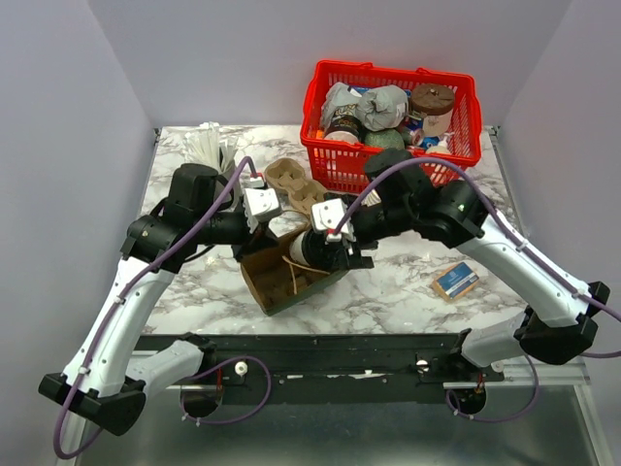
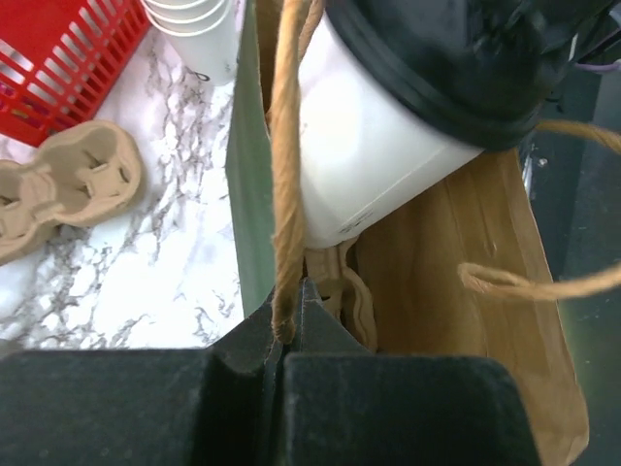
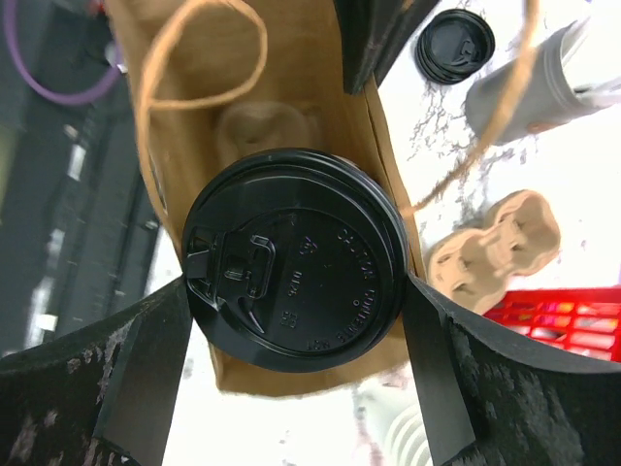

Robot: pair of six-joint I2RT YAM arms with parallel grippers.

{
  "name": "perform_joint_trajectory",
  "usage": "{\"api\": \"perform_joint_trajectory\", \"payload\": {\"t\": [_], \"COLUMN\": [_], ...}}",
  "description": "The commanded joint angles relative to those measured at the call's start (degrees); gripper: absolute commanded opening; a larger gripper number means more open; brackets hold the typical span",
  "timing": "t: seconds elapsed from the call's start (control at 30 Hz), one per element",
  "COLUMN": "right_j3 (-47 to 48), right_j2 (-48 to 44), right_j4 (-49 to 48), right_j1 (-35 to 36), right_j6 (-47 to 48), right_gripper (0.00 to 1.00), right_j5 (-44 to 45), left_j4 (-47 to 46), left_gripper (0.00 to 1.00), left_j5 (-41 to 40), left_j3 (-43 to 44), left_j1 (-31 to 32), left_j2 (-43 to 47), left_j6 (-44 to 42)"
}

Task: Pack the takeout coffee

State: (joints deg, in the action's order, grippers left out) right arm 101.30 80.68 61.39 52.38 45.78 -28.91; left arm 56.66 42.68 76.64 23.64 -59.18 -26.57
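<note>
A white takeout coffee cup (image 2: 369, 146) with a black lid (image 3: 291, 257) hangs in the mouth of a brown paper bag (image 1: 281, 282). My right gripper (image 3: 296, 289) is shut on the cup, its fingers (image 3: 160, 349) pressed against both sides of the lid. A cardboard cup carrier (image 3: 262, 126) lies inside the bag below the cup. On the left, my left gripper (image 2: 288, 325) is shut on the bag's rim and holds that side up. The bag's twine handles hang loose.
A second cardboard carrier (image 1: 296, 184) lies on the marble table behind the bag. A red basket (image 1: 388, 107) full of items stands at the back right. A grey holder of white straws stands at the back left, spare black lids (image 3: 454, 44) nearby. A small box (image 1: 455, 282) lies right.
</note>
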Motion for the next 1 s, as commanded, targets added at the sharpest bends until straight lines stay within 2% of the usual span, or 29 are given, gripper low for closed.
{"api": "perform_joint_trajectory", "payload": {"t": [0.0, 0.33, 0.67, 0.8, 0.97], "right_j3": [-4.70, -7.60, -14.01, -16.21, -19.38], "right_j2": [-0.70, 1.06, -0.61, -2.28, -3.87], "right_j4": [-6.27, -6.72, -8.03, -6.55, -7.68], "right_j1": [3.95, 7.65, 13.71, 15.03, 16.61], "right_j6": [6.16, 8.27, 15.74, 19.07, 18.74], "right_gripper": [0.65, 0.64, 0.64, 0.64, 0.64], "right_j5": [10.78, 12.73, 14.58, 13.00, 13.87], "left_j4": [-1.11, -1.03, -6.56, -7.62, -8.42], "left_gripper": [0.00, 0.00, 0.00, 0.00, 0.00], "left_j5": [3.47, 6.01, 9.53, 9.27, 8.90], "left_j3": [-2.37, -5.54, -9.67, -9.93, -11.60], "left_j1": [0.27, 0.71, 0.80, 0.88, 0.97], "left_j2": [2.92, 7.14, 9.25, 10.57, 13.29], "left_j6": [2.48, 1.43, 7.93, 7.06, 4.25]}}
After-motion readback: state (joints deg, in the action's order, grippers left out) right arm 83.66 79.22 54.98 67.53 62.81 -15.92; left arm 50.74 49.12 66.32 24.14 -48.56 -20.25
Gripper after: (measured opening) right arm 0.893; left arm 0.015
